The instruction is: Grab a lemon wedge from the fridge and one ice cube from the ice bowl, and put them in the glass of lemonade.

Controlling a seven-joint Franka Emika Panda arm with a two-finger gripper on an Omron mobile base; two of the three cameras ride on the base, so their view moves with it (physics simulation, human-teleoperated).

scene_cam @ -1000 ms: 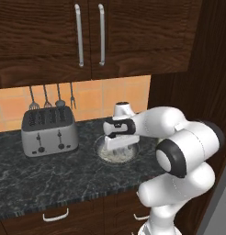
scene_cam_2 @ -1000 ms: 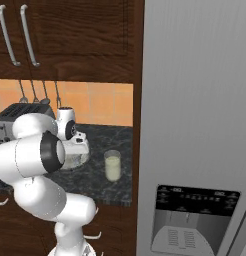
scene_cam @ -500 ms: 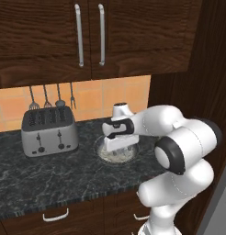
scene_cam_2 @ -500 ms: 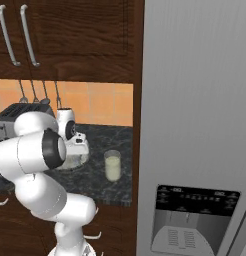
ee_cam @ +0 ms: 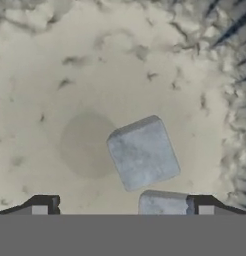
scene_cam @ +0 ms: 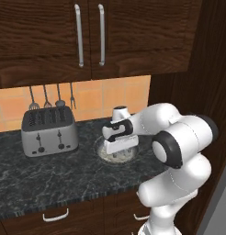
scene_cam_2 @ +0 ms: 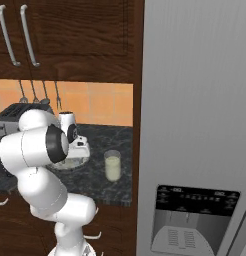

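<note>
My gripper (scene_cam: 119,148) hangs open, pointing down into the ice bowl (scene_cam: 115,159), a shallow speckled dish on the dark counter. In the hand view the gripper (ee_cam: 122,206) stands wide just above the bowl's floor (ee_cam: 95,75). One grey ice cube (ee_cam: 142,152) lies a little ahead of the fingertips. A second ice cube (ee_cam: 164,204) sits beside the right fingertip (ee_cam: 204,205). The glass of lemonade (scene_cam_2: 113,166) stands to the right of the ice bowl (scene_cam_2: 70,164) and the gripper (scene_cam_2: 80,150). The grey fridge (scene_cam_2: 195,100) is shut. The lemon wedge is out of view.
A silver toaster (scene_cam: 49,129) stands at the left of the counter, with utensils (scene_cam: 50,97) hanging on the tiled wall behind it. Dark wooden cabinets (scene_cam: 87,36) hang overhead. A dark wooden panel (scene_cam_2: 138,100) separates the counter from the fridge.
The hand has sunk a little lower into the ice bowl. The jaws stay wide open. Nothing else has moved.
</note>
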